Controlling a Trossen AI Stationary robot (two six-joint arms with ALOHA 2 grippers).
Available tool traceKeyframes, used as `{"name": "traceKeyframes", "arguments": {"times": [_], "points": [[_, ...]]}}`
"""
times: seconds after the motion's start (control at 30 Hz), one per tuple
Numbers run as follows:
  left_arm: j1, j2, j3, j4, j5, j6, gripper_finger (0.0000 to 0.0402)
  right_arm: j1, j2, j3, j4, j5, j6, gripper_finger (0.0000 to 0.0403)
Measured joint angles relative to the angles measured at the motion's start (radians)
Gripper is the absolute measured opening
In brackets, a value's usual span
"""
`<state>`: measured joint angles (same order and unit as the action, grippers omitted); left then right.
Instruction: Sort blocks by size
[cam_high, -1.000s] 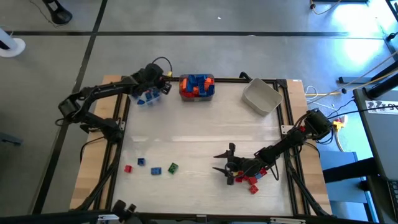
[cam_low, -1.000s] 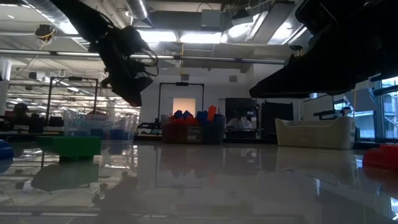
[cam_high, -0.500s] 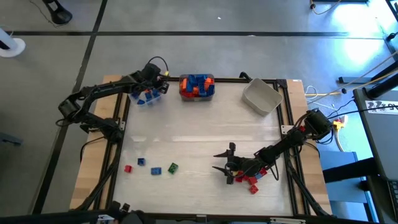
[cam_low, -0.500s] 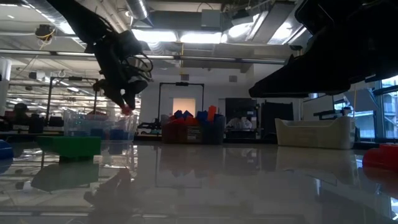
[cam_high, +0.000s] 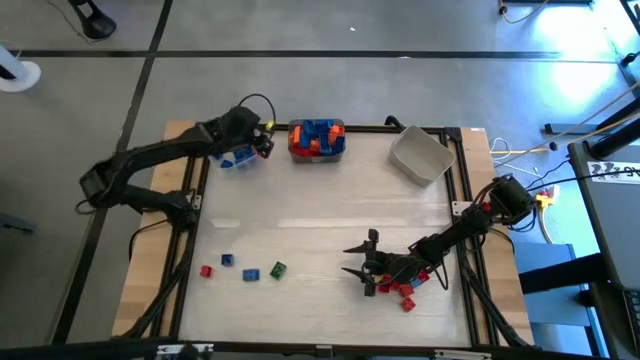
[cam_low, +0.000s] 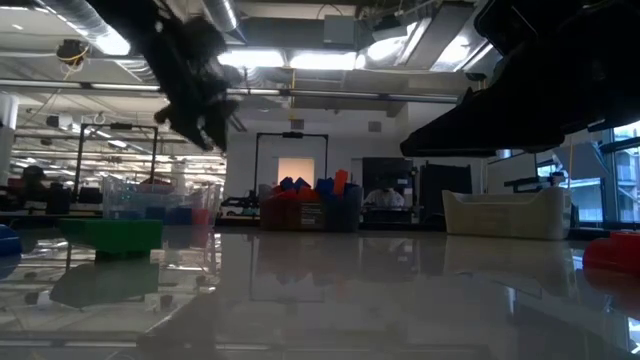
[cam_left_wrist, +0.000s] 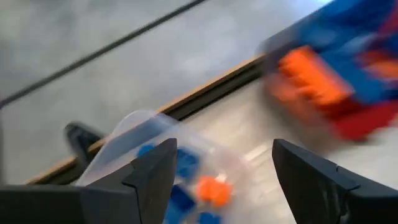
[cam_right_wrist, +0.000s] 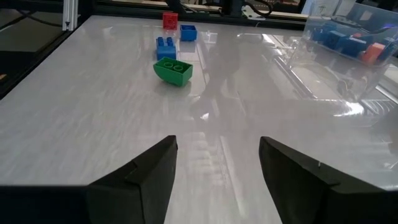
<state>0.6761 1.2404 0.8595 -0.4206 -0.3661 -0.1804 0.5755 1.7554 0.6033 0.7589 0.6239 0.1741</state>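
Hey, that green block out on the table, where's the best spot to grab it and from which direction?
Grip the green block across its two long flat sides, coming straight down from above. It lies upside down and apart from the blue blocks beside it, so fingers likely fit on both sides.

Grey concrete floor (cam_high: 330, 90) surrounds the table (cam_high: 320, 220); beyond its far edge, ceiling lights (cam_low: 300, 60) glow over a dim workshop with a lit doorway (cam_low: 294, 170).

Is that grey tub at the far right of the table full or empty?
Empty. From above, the grey tub shows only its bare pale inside, no blocks in it.
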Motion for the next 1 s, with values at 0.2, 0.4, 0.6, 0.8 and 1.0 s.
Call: {"name": "traceKeyframes", "arguments": {"times": [0.2, 0.4, 0.6, 0.8, 1.0], "points": [[-0.246, -0.120, 0.001, -0.039, 0.000, -0.026, 0.0250, 0.000, 0.000, 0.000, 0.004, -0.005, 0.000, 0.0230], [-0.518, -0.122, 0.001, -0.050, -0.003, -0.119, 0.0250, 0.000, 0.000, 0.000, 0.007, -0.005, 0.001, 0.0230], [-0.708, -0.078, 0.001, -0.084, -0.028, -0.255, 0.0250, 0.000, 0.000, 0.000, 0.007, -0.006, 0.002, 0.0230], [-0.885, -0.044, 0.001, -0.127, -0.032, -0.430, 0.0250, 0.000, 0.000, 0.000, 0.003, -0.006, 0.012, 0.0230], [-1.068, -0.002, 0.001, -0.129, -0.031, -0.588, 0.0250, 0.000, 0.000, 0.000, 0.000, -0.007, 0.024, 0.0230]]}}
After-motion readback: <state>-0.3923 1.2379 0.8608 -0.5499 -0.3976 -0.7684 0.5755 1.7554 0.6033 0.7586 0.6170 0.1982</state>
